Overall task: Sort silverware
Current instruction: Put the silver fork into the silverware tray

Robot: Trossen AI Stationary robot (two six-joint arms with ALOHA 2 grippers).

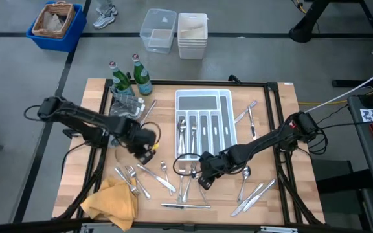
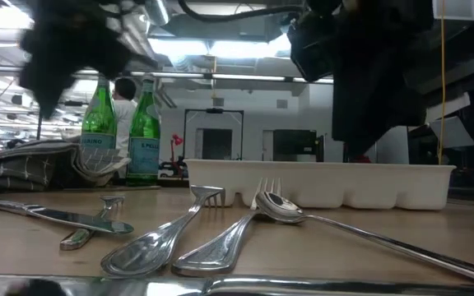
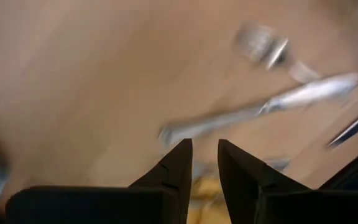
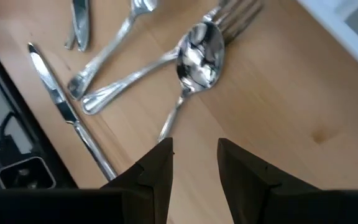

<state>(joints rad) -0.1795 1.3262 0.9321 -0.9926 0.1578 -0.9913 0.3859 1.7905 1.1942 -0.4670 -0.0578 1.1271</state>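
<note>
Scene: a wooden table point(image 1: 283, 116) seen from above, with a white tray point(image 1: 203, 102) at its centre and two green bottles point(image 1: 129, 76) behind it.
Silverware: a few pieces already lie in the tray's slots; most of the silverware point(image 1: 173, 181) is scattered flat on the wood in front of the tray and to its right.
My right gripper point(image 1: 204, 176): it hangs just in front of the tray, fingers spread and holding nothing, above a spoon point(image 4: 199, 53) whose bowl rests on a fork.
My left gripper point(image 1: 146, 147): to the left of the tray, fingers parted a little with nothing between them.
Handling, as I judge it: each piece is light, stiff, thin and slippery, lying flush with the table.
Where to grip: across the narrow handle point(image 4: 171, 121) of the spoon, clear of its neighbours.
</note>
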